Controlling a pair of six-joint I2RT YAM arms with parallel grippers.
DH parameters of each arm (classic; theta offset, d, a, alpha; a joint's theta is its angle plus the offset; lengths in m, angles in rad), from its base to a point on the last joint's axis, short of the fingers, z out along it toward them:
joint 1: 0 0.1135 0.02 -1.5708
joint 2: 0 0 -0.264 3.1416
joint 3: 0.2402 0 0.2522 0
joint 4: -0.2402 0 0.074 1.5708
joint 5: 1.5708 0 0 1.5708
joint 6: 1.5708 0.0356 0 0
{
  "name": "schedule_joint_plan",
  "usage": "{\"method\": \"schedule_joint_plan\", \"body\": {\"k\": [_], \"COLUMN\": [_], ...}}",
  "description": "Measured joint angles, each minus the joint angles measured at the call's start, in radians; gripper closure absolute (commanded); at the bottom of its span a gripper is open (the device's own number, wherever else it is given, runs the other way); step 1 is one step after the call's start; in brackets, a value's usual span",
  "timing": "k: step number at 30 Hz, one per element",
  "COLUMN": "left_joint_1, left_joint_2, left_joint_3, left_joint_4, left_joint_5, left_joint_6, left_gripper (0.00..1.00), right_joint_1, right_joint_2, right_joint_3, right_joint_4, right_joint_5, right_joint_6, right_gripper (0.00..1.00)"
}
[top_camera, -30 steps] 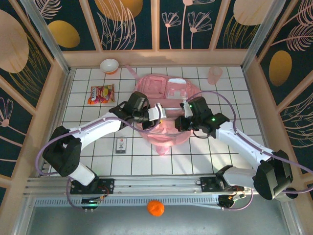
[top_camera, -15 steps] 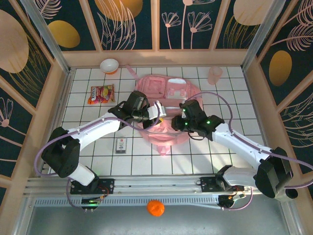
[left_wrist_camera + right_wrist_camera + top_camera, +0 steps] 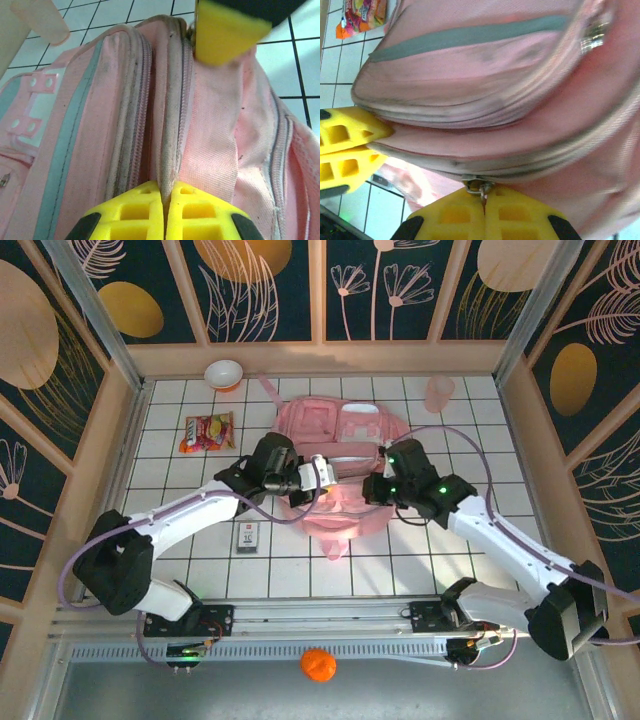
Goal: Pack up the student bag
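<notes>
My left gripper (image 3: 165, 195) has its yellow jaws pressed together on a ridge of fabric beside the zip track of the student bag (image 3: 215, 130). My right gripper (image 3: 483, 202) is clamped on the metal zipper pull (image 3: 479, 186), just across the seam from the left one.

I judge the step in hand to be opening the main compartment. To do it well I'd hold the left pinch fixed as the anchor and draw the pull along the curve of the track, in line with the teeth rather than upward. The cloth is soft and will bunch if the two grips drift closer. The pull is small, so it could slip from the pads under a sideways tug.

The bag lies flat in the middle of the white tiled table (image 3: 200, 550). Around it are loose items:
- a snack packet (image 3: 207, 432) to its left
- a bowl (image 3: 223, 373) at the far edge
- a translucent pink cup (image 3: 438, 392) far right
- a small flat box (image 3: 247, 536) near my left arm

An orange ball (image 3: 318, 664) sits on the grey strip in front of the base rail. Wood-framed walls (image 3: 270, 290) with dark leaf-patterned panels enclose the table.
</notes>
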Motion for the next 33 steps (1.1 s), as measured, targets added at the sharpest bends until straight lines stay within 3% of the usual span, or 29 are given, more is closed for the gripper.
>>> {"method": "schedule_joint_plan", "body": {"k": [6, 10, 14, 19, 27, 29, 33], "left_joint_1": [0.012, 0.023, 0.013, -0.054, -0.071, -0.075, -0.076], "left_joint_2": [-0.008, -0.008, 0.005, 0.025, 0.125, 0.132, 0.151], "left_joint_3": [-0.008, 0.003, 0.086, 0.142, 0.172, 0.172, 0.182], "left_joint_4": [-0.032, -0.102, -0.177, -0.167, -0.182, -0.184, -0.185], "left_joint_5": [0.002, 0.008, 0.029, 0.055, 0.064, 0.063, 0.052], "left_joint_6": [0.034, 0.053, 0.047, 0.018, 0.014, 0.019, 0.033], "left_gripper": [1.0, 0.61, 0.52, 0.55, 0.53, 0.62, 0.91], "right_joint_1": [-0.045, -0.043, -0.029, -0.003, -0.003, -0.003, -0.008], "right_joint_2": [0.029, 0.057, 0.069, 0.094, 0.098, 0.1, 0.102], "right_joint_3": [-0.011, -0.012, -0.012, -0.011, 0.003, 0.003, 0.003], "right_joint_4": [0.002, 0.013, 0.014, 0.014, 0.014, 0.013, 0.011], "right_joint_5": [-0.14, -0.192, -0.21, -0.236, -0.263, -0.27, -0.27], "right_joint_6": [-0.076, -0.086, -0.086, -0.087, -0.104, -0.106, -0.11], "right_gripper": [1.0, 1.0, 1.0, 1.0, 1.0, 1.0, 1.0]}}
